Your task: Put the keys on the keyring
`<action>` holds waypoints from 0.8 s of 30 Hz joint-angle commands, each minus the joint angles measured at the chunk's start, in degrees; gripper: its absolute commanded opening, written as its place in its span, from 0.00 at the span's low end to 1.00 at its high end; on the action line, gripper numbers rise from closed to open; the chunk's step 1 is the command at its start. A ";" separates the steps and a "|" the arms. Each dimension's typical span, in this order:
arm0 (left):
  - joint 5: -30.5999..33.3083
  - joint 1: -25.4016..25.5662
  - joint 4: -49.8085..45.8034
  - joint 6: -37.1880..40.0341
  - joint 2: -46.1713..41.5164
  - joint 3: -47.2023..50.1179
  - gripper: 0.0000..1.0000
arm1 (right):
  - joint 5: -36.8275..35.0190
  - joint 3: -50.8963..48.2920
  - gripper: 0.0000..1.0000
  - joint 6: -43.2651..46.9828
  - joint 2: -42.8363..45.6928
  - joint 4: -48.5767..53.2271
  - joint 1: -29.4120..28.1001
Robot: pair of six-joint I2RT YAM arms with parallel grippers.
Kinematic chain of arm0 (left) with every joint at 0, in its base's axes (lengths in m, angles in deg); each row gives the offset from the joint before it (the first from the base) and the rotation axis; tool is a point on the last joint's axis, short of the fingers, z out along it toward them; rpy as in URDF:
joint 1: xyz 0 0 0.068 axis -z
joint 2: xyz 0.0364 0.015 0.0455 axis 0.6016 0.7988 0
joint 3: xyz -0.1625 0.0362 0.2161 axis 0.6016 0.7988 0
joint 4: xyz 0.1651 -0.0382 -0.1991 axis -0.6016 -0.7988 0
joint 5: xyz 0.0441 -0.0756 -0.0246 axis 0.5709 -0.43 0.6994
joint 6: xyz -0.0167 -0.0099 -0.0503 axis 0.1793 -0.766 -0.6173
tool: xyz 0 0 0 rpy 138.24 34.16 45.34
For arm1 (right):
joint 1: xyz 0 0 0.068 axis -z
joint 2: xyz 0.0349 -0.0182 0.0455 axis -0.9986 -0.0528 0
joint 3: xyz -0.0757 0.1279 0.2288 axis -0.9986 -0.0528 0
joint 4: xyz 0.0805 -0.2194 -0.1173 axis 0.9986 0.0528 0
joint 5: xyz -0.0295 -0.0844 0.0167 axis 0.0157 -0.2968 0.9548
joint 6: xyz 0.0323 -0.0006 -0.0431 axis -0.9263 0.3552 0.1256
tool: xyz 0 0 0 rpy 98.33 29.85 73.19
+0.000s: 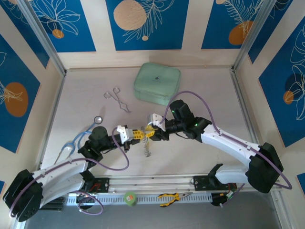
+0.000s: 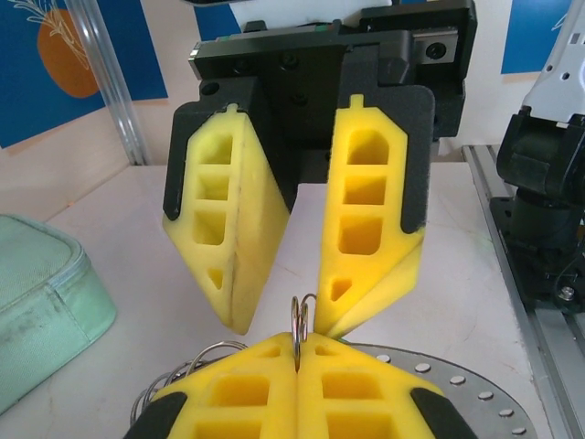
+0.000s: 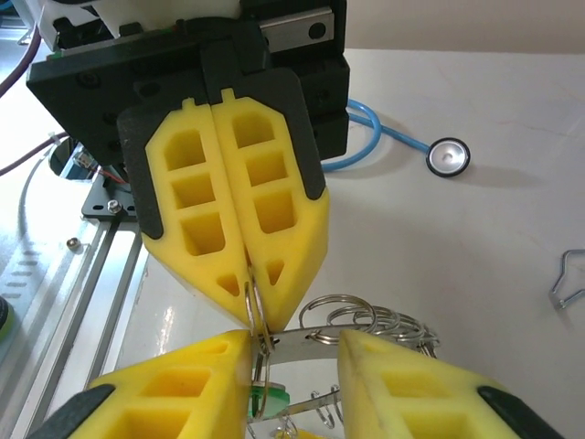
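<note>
Keyring [image 3: 361,315]: flat, perforated silver band fringed with loops.

Keyring [image 3: 366,322] was mostly hidden: lower part sat behind R gripper [image 3: 297,346] fingers, rest cut by btm edge. Green key [image 3: 268,399] head only partly seen, blade hidden. Forceps [image 3: 569,282] cut by frame's right edge. Mint pouch [image 2: 37,302] cut by left edge. From top, Keyring loops were too small to tell.

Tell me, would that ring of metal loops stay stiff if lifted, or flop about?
Mostly stiff: the left hand pinches just one loop but the flat band keeps its shape and only the small loops swing. Likely to shift and jangle, since its small loops bunch and overlap. The thin smooth loop may slip from a pinch.
</note>
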 commanded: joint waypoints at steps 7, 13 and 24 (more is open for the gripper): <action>-1.12 0.25 5.82 -2.32 1.13 0.06 0.00 | 3.56 0.74 0.00 1.53 -0.91 -0.45 -0.59; 4.87 0.37 -7.89 2.64 -1.77 -2.37 0.31 | -2.74 5.50 0.00 6.88 -1.19 11.08 -0.96; 4.35 0.37 -22.42 10.78 -1.54 -8.38 0.18 | -13.82 16.95 0.00 15.77 -7.00 28.46 -5.08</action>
